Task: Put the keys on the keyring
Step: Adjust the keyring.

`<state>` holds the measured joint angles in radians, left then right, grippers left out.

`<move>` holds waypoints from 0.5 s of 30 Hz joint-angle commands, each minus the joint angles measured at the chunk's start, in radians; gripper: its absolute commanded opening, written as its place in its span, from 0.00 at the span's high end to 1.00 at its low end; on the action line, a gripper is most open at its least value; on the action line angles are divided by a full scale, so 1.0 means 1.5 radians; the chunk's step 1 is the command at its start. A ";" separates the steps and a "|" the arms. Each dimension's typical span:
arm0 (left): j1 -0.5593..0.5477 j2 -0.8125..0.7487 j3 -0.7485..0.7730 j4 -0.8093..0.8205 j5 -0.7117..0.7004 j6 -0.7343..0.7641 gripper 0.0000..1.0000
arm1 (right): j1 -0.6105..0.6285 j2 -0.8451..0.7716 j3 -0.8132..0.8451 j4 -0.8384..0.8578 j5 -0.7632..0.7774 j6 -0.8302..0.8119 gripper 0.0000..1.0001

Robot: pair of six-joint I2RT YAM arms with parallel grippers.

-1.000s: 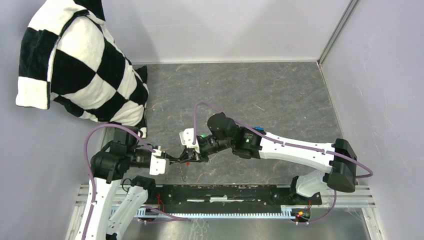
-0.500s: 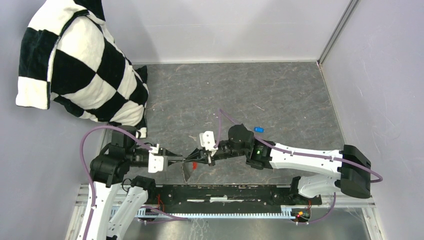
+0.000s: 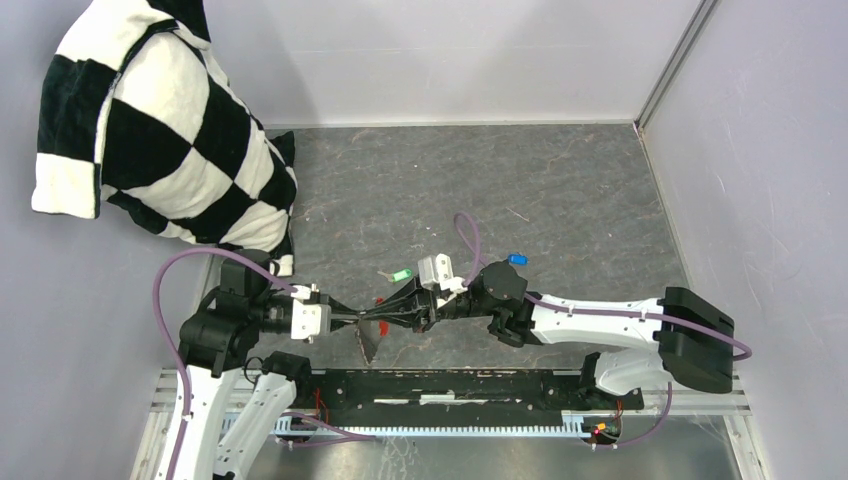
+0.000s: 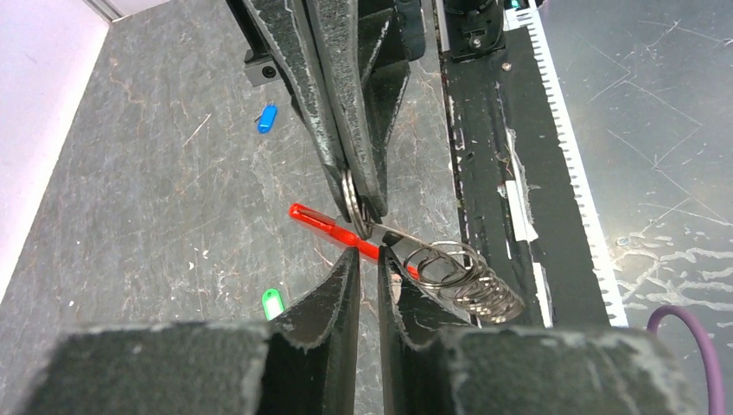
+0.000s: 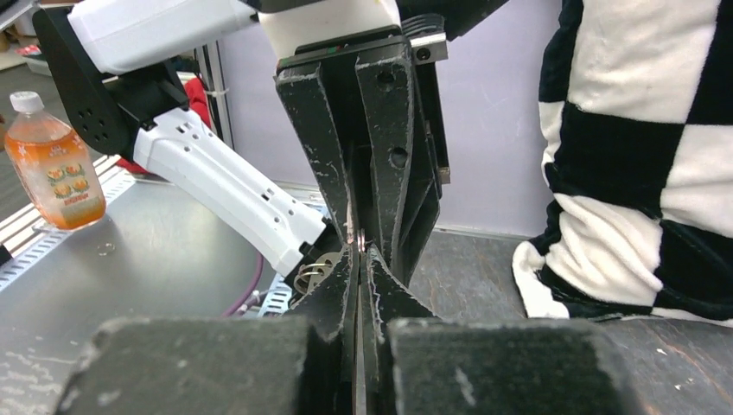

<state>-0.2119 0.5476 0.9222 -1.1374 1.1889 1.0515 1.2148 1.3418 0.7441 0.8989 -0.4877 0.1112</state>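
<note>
Right gripper (image 5: 360,252): clenched on the thin ring of the keyring (image 4: 348,194), which was held up off the table (image 3: 560,190) near its front edge
Left gripper (image 4: 369,252): met the right one tip to tip, jaws a narrow slit apart; whether they pinched anything could not be told
Keyring parts: red tag (image 4: 324,226) hung under the ring, thin metal wire loops coiled towards the black rail (image 3: 470,385)
Keys: green key (image 3: 402,275) lay just beyond the grippers, blue key (image 3: 517,258) farther right by the right arm, both apart from the ring
Progress: judged early; ring was in hand, no key threaded
Left to do: lift each key and work it onto the ring
Room: open table beyond and to the right; checked cloth (image 3: 170,130) filled the far left corner; rail close on the near side
</note>
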 commanded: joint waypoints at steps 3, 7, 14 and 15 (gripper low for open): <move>-0.002 0.006 0.029 -0.018 0.030 0.021 0.80 | 0.000 0.014 -0.006 0.093 0.015 0.030 0.99; -0.002 0.005 0.035 -0.018 0.036 0.016 0.78 | 0.000 0.019 0.000 0.071 0.014 0.025 0.99; -0.002 -0.005 0.031 0.013 0.030 -0.004 0.79 | 0.000 0.044 0.029 0.027 -0.014 0.026 0.99; -0.002 -0.006 0.031 0.012 0.028 -0.005 0.81 | 0.000 0.047 0.033 0.020 -0.016 0.026 0.99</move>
<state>-0.2119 0.5491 0.9417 -1.1534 1.1858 1.0515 1.2148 1.3895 0.7383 0.9459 -0.4942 0.1452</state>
